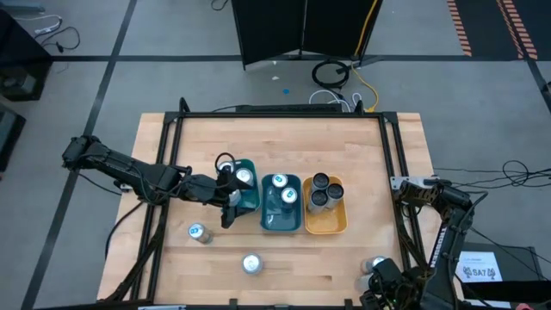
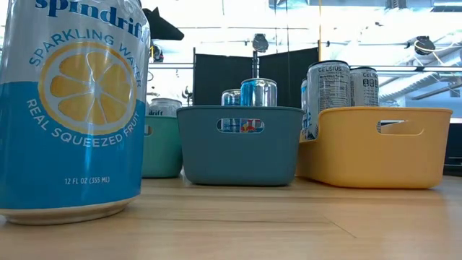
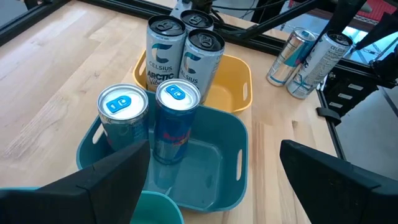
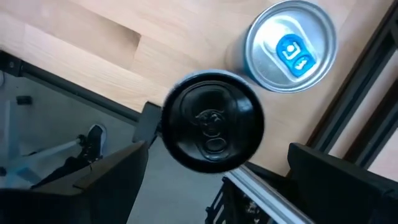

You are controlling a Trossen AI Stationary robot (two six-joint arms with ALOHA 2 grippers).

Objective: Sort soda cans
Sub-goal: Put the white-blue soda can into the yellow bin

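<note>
Wooden table [image 1: 370, 164], cylindrical metal cans [image 1: 321, 191]

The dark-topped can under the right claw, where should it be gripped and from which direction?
Grip the dark-topped can across its round side wall just below the rim, coming straight down from above. It stands upright with its lid facing the right claw, whose open fingers are still above it. The blue-tabbed can stands close beside it, so keep the fingers clear of that side.
</note>
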